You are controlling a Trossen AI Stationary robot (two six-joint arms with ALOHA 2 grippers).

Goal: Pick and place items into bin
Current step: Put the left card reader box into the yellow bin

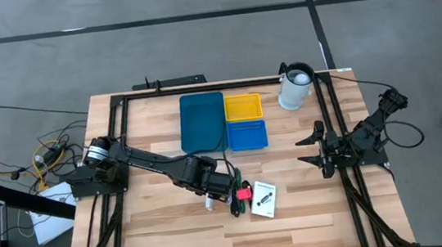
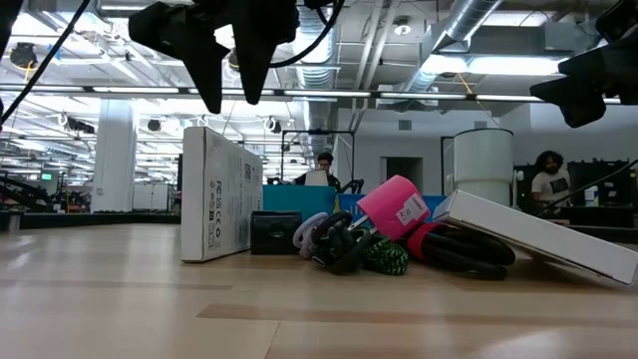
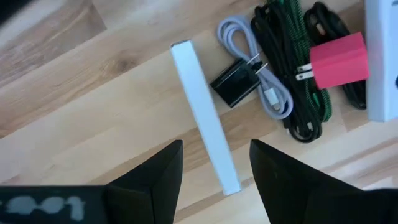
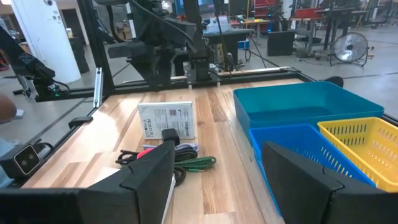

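A white bar-shaped box (image 3: 202,112) stands on its long edge on the table (image 1: 166,228). My left gripper (image 3: 216,158) hangs open straight above the box's near end (image 2: 214,194), one finger on each side and clear of it. Beside the box lie a black plug (image 3: 233,84), a grey cable (image 3: 270,81), a green-black cable (image 3: 298,74), a pink plug (image 3: 339,59) and a white printed box (image 1: 264,199). The bin (image 1: 203,121) of teal, yellow (image 1: 243,106) and blue (image 1: 247,135) trays stands farther back. My right gripper (image 1: 313,151) waits open at the right.
A white jug (image 1: 295,87) stands at the far right beside the trays. A black frame (image 1: 116,143) borders the table's left, far and right sides. Bare wood lies at the near left and near right. People sit in the room behind.
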